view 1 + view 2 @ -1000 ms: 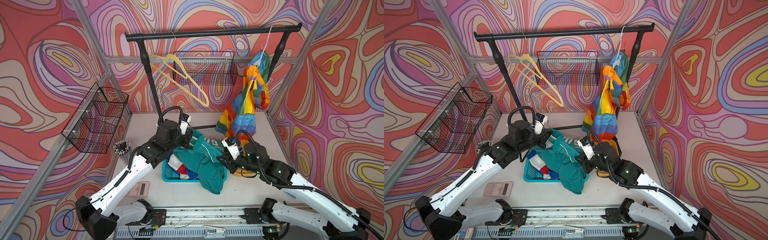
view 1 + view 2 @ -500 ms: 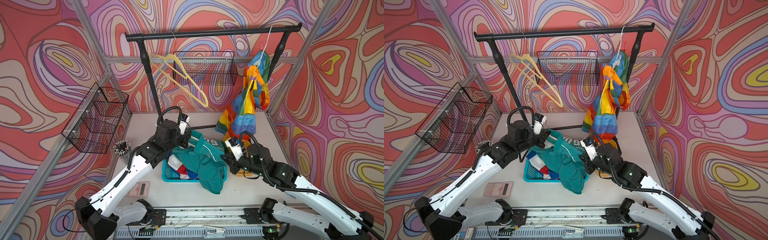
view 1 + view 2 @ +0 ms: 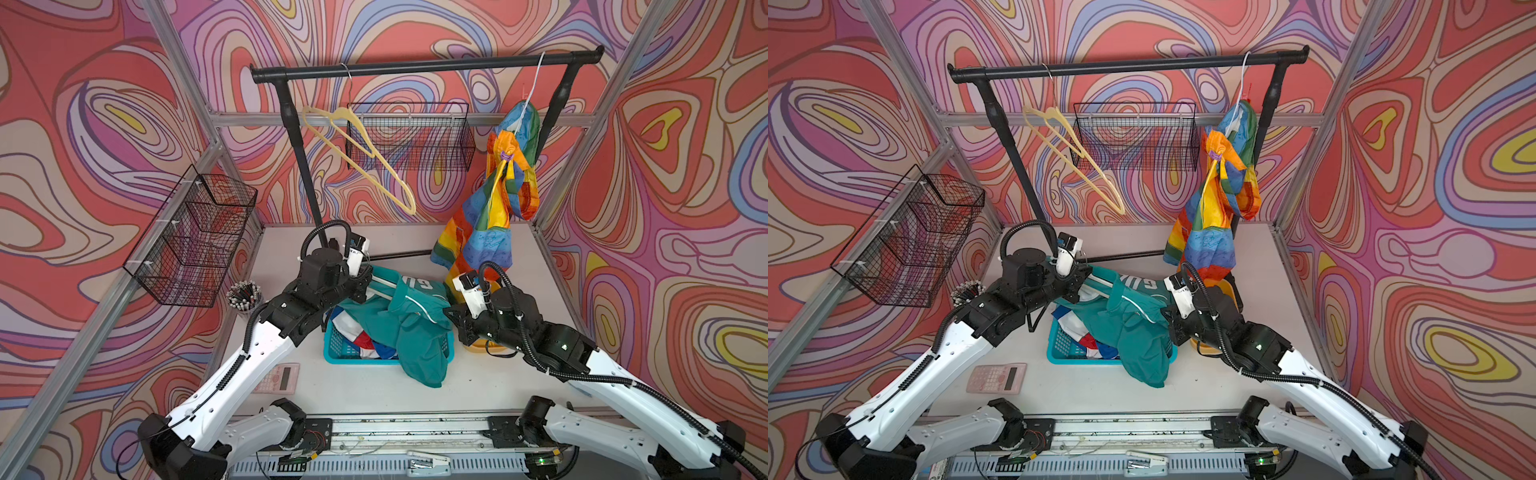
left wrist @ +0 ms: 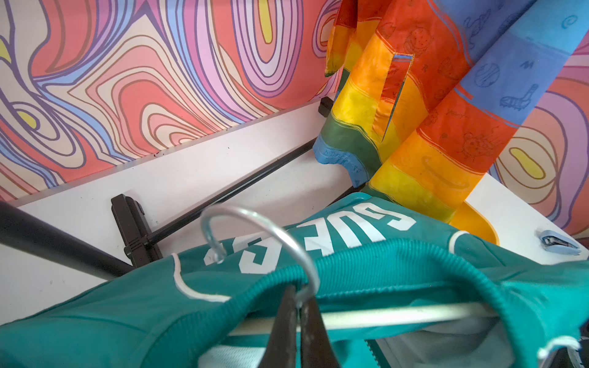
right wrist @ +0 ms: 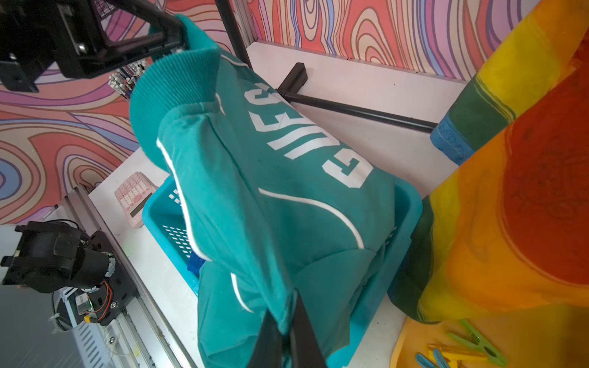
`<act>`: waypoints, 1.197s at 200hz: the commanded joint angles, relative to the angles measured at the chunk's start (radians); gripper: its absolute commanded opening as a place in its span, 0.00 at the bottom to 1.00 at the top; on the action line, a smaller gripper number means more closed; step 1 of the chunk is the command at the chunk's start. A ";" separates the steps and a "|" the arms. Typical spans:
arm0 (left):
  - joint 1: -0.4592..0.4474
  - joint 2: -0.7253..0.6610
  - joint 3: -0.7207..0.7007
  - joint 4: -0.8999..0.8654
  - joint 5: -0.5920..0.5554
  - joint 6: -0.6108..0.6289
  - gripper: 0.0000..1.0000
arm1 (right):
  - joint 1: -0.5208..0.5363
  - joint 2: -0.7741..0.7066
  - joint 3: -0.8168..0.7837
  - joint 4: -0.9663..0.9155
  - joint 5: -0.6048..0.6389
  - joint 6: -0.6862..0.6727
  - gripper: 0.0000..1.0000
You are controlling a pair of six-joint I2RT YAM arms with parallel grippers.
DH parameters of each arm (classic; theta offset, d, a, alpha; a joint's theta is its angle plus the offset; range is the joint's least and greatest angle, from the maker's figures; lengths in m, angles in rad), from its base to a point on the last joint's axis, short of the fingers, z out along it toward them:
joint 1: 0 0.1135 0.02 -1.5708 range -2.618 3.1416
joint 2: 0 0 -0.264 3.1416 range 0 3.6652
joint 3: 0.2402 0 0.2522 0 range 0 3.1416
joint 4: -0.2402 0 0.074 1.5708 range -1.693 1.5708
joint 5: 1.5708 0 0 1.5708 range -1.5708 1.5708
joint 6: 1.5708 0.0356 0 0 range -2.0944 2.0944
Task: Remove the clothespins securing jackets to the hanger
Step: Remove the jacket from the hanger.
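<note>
Teal zip jacket (image 3: 415, 328): white letters, thin white lines. Rainbow-striped thin jacket (image 3: 486, 224): red, orange, yellow, green, blue bands. Silver metal hanger hook (image 4: 255, 229). Turquoise plastic basket (image 3: 357, 360). Red-white-blue jacket (image 3: 365, 338). Small purple clothespin (image 3: 506, 156). Green, yellow, blue plastic clothespins (image 5: 475, 342). Yellow plastic tray (image 5: 414, 344). Pink calculator (image 3: 280, 378). Walls (image 3: 104, 124): red, pink, purple swirls. White worktop (image 3: 365, 395).

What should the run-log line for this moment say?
left gripper: shut on hanger hook | right gripper: shut on teal jacket | rainbow jacket: hanging, purple clothespin attached
</note>
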 commanded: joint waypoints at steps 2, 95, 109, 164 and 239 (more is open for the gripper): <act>0.051 -0.030 -0.015 -0.014 -0.031 0.016 0.00 | -0.011 -0.005 0.026 -0.012 0.019 0.032 0.01; 0.085 -0.100 -0.084 0.006 0.099 0.060 0.00 | -0.233 0.066 0.026 0.095 -0.275 0.159 0.02; 0.086 -0.103 -0.089 0.011 0.113 0.056 0.00 | -0.239 0.081 0.037 0.102 -0.308 0.166 0.04; 0.087 -0.012 -0.024 -0.043 0.071 -0.005 0.00 | -0.238 0.060 0.101 0.027 -0.307 0.070 0.27; 0.087 0.072 0.087 -0.116 0.044 -0.082 0.00 | -0.198 -0.029 0.032 -0.125 -0.129 -0.117 0.52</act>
